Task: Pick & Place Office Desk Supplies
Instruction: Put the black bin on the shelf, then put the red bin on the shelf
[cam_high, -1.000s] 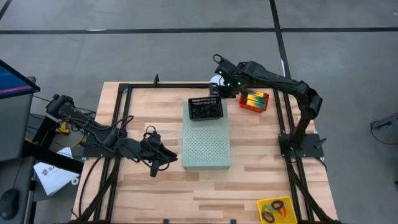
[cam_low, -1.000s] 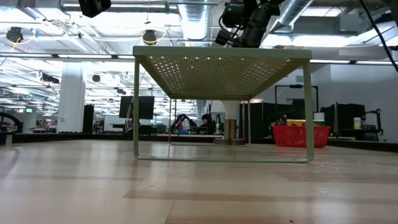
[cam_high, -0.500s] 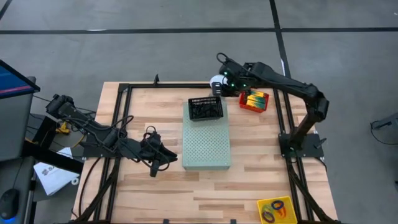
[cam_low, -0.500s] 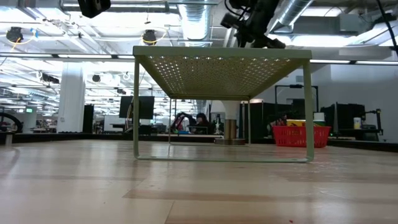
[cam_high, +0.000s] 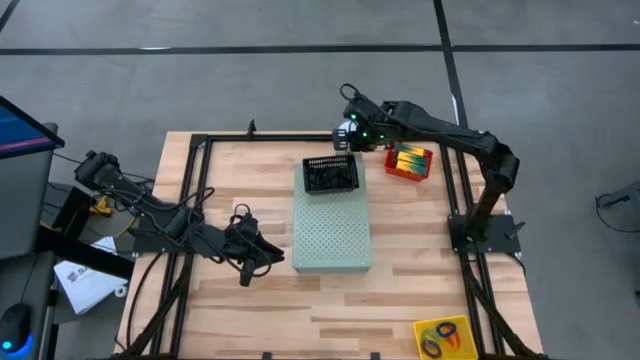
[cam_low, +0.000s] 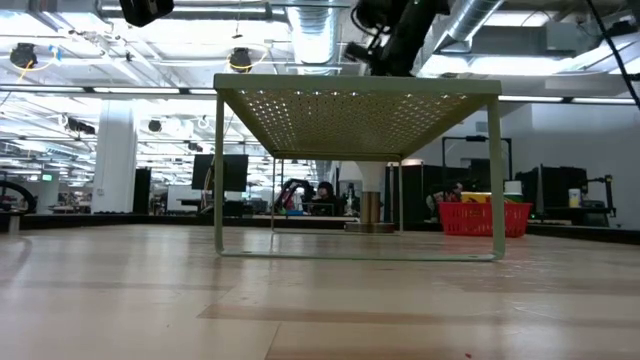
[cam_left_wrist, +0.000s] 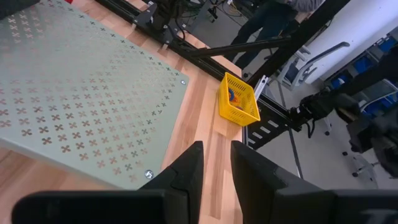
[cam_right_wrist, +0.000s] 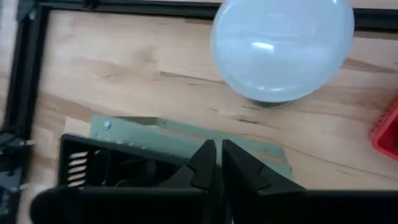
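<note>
My right gripper (cam_high: 346, 127) (cam_right_wrist: 217, 150) hangs shut in the air above the table's far side, over the far right corner of a black wire basket (cam_high: 331, 175) (cam_right_wrist: 112, 165). That basket stands on the far end of the pale-green perforated board (cam_high: 332, 235) and holds small dark items. A red basket (cam_high: 408, 161) with yellow-green boxes stands to the right of it. A yellow basket (cam_high: 443, 337) (cam_left_wrist: 238, 99) with coloured band loops sits at the table's near right corner. My left gripper (cam_high: 262, 256) (cam_left_wrist: 216, 152) waits narrowly open, left of the board.
A white round dome (cam_right_wrist: 283, 46) (cam_high: 345, 128) stands on the table at the far edge, right under my right gripper. Black frame rails (cam_high: 200, 170) run along the table's left, far and right sides. In the low view the board (cam_low: 357, 100) stands raised on thin legs.
My right gripper has swung a little toward the table's right and then back toward the left, staying high above the far end of the board. Nothing on the table has moved.
</note>
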